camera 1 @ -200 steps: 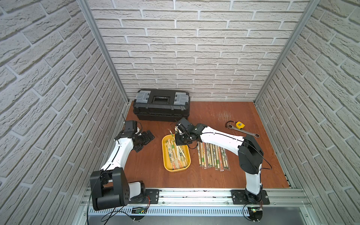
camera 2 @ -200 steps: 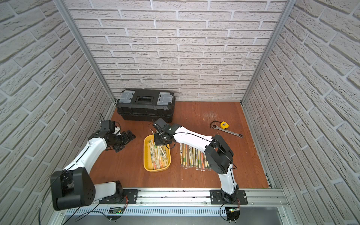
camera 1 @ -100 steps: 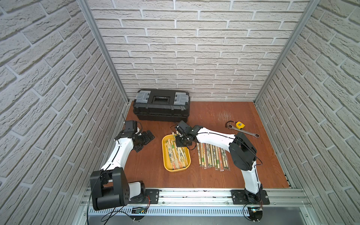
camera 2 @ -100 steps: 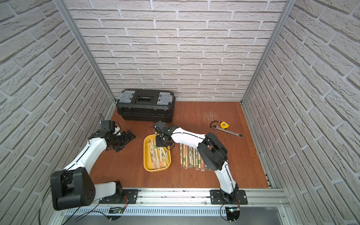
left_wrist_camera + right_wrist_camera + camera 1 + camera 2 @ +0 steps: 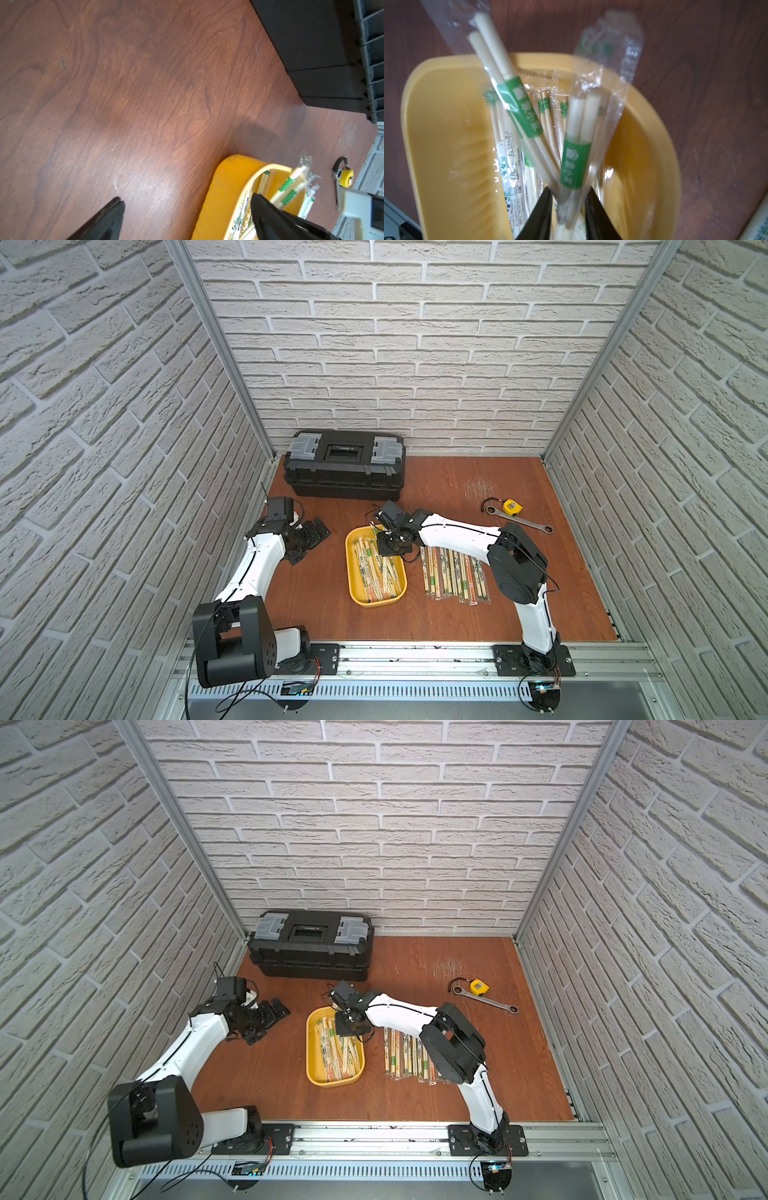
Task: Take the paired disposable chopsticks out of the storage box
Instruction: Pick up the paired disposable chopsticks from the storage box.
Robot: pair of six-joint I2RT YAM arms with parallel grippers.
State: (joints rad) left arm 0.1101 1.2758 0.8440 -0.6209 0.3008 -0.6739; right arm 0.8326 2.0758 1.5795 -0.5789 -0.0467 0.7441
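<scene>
Inside the right hand [image 5: 569, 197], green-banded chopstick pair [image 5: 576, 164], over the storage box [image 5: 436, 124]

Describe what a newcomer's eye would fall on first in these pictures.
The bright yellow tray at mid-table stands out first. It holds sleeved chopsticks, and the right end effector is over its far end. Beside it, on the right arm's side, a neat row of chopsticks lies on the wood, and a black toolbox sits against the back wall.
</scene>
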